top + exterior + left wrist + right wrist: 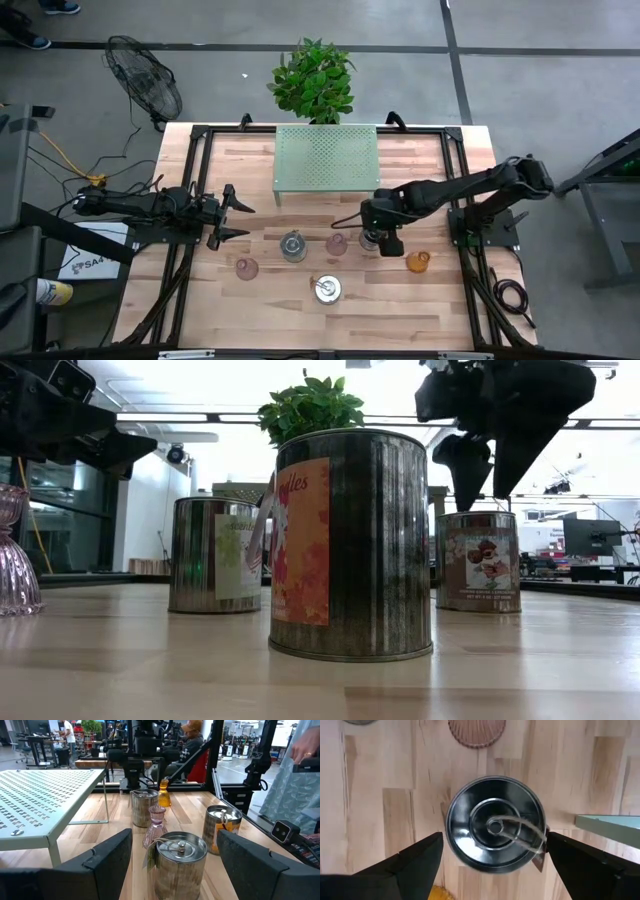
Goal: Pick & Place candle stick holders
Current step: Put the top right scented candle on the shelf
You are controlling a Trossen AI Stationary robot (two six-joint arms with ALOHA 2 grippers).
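Note:
Three shiny silver round holders stand upright on the wooden table: one near the front [326, 289], one at the middle [293, 245], and one [372, 238] under my right gripper [381, 240]. Two pink glass holders [246, 267] [337, 243] and an amber one [418, 261] stand around them. My right gripper [493, 838] is open and points down. Its fingers stand on either side of the silver holder's top [495, 825], just above its rim in the low view [478, 560]. My left gripper [235, 215] is open and empty, raised at the table's left.
The green perforated shelf [327, 155] stands at the table's far middle, close behind my right gripper; its edge shows in the right wrist view [610, 824]. A potted plant [314, 80] stands beyond the far edge. People show in the room behind the table [192, 735].

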